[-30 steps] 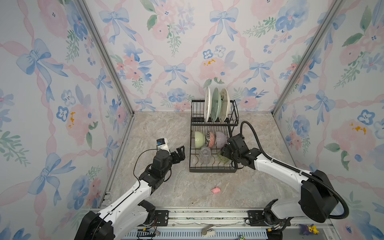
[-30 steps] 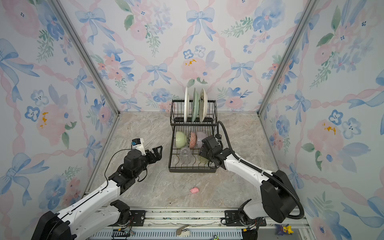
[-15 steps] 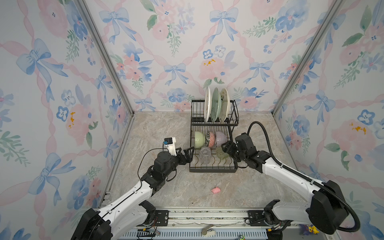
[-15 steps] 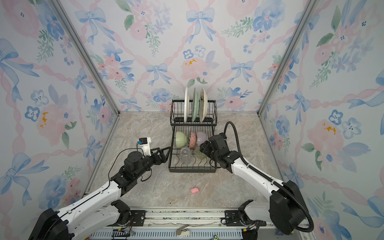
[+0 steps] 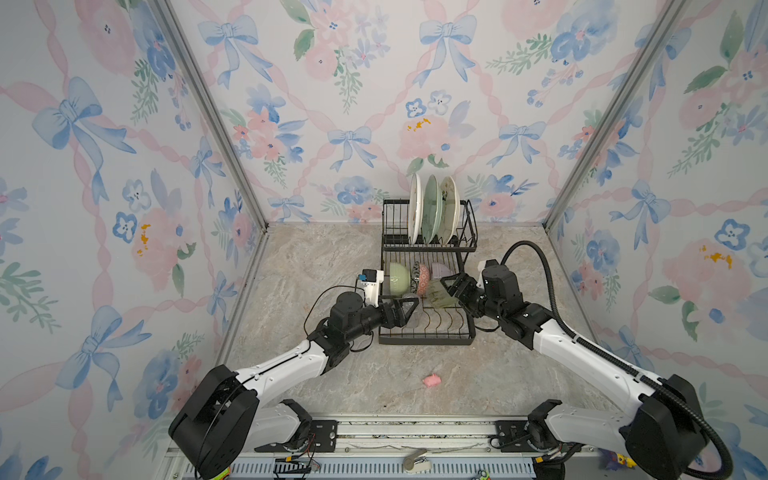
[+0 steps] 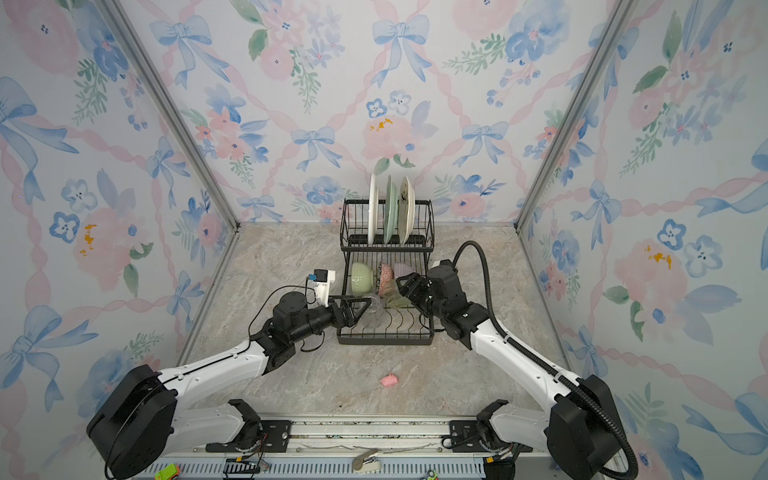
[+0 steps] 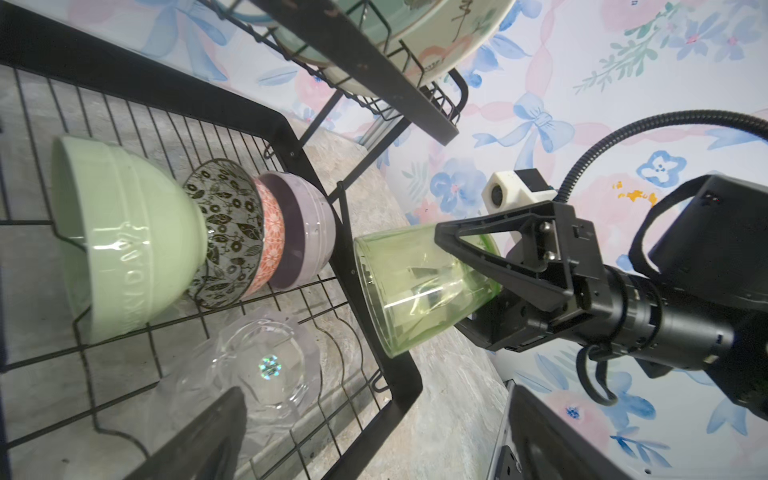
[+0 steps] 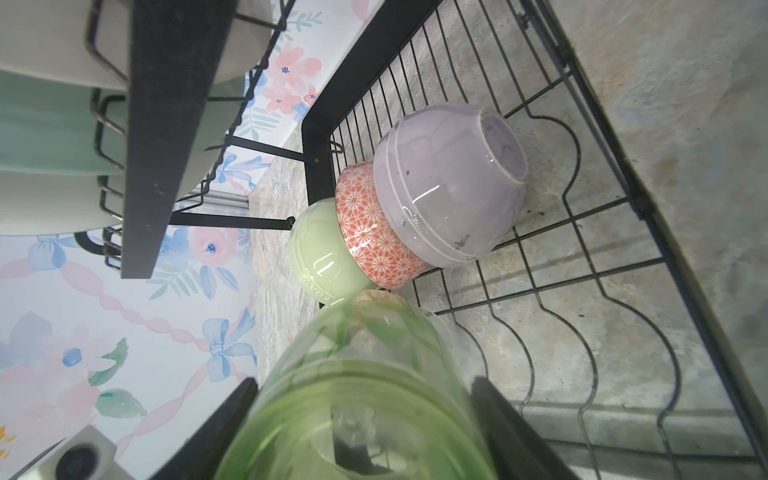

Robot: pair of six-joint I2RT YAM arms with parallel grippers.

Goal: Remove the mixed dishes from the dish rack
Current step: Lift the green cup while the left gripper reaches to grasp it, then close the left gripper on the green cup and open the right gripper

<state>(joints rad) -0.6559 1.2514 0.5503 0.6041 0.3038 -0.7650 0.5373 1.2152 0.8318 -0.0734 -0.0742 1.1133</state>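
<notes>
Here, the right gripper (image 7: 448, 281) clamps the green tumbler (image 7: 399, 291) — jaws part-open around it. Left gripper (image 5: 409, 311) gapes wide beside the clear glass (image 7: 266, 365).

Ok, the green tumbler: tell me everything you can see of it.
The green tumbler is translucent green, glass-like, smooth-walled, and tipped nearly onto its side. The right gripper clamps it, a finger on each side. It hangs at the right side of the dish rack's lower tier, near the lavender bowl; whether it touches the wire is unclear.
</notes>
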